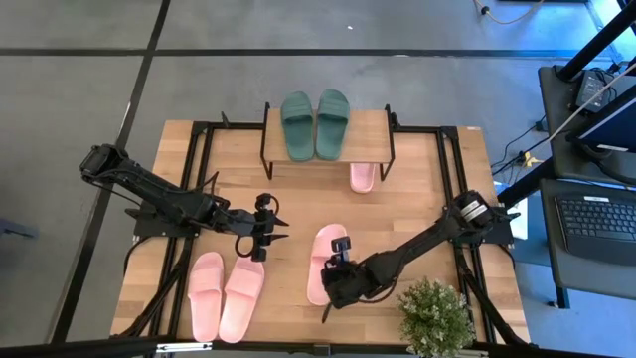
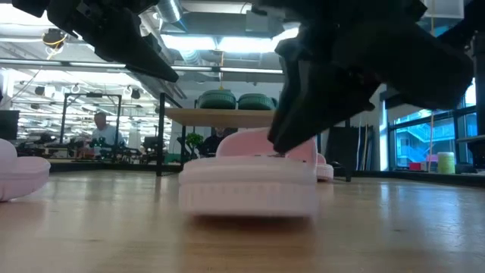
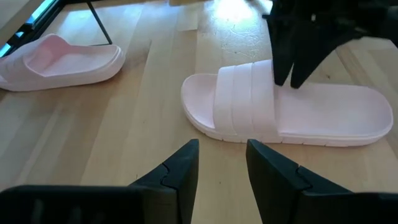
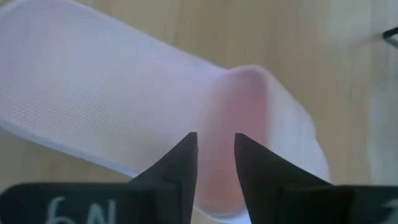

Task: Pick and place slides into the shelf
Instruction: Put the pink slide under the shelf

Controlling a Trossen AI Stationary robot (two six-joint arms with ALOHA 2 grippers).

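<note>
Right gripper closing in on a lone pink slide in mid-surface

The right gripper (image 1: 339, 261) is sitting down on the single pink slide (image 1: 325, 263), its fingers (image 4: 180, 165) narrowed over the strap edge; whether they are actually pinching it, I cannot tell. The left gripper (image 1: 274, 229) is hovering just beside, fingers (image 3: 180, 171) narrowly apart and holding nothing. The green pair (image 1: 315, 123) is lying on the shelf (image 1: 368, 139), another pink slide (image 1: 363, 177) is poking out under it, and a pink pair (image 1: 226, 294) is waiting near the front edge. Next, a firm hold, a lift and a carry to the shelf are needed. The low view is hiding the contact behind the arm, and most of the slide under the shelf is covered.
</note>
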